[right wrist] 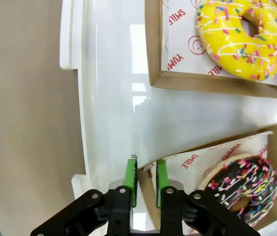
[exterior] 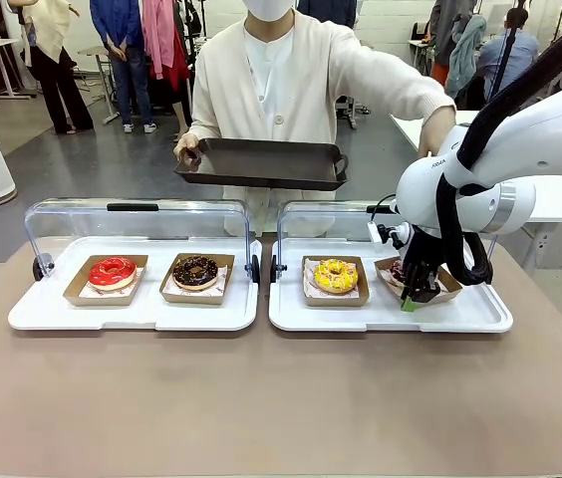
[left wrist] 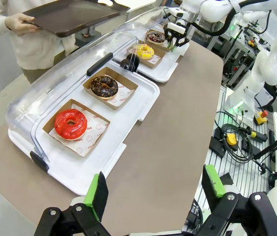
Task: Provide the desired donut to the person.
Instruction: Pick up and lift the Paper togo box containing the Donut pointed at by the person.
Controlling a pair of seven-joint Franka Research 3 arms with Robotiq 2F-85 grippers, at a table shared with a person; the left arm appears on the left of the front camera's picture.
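Four donuts sit in brown cardboard trays: red (exterior: 112, 271), chocolate (exterior: 195, 271), yellow with sprinkles (exterior: 336, 275) and chocolate with coloured sprinkles (right wrist: 244, 189). My right gripper (right wrist: 146, 183) is down at the near corner of the sprinkled chocolate donut's cardboard tray (right wrist: 274, 147), its green pads (right wrist: 130, 181) closing on the tray's edge. In the front view the right gripper (exterior: 416, 296) hides most of that donut. My left gripper (left wrist: 154, 191) hangs open above the table's near-left end, holding nothing. The person (exterior: 271, 85) stands across the table holding a dark serving tray (exterior: 261, 164) with one hand.
Two white display trays (exterior: 141, 311) (exterior: 460, 317) lie side by side, their clear lids (exterior: 137, 224) flipped up at the back. Bare brown tabletop (exterior: 281, 398) stretches in front of them. Other people stand far behind.
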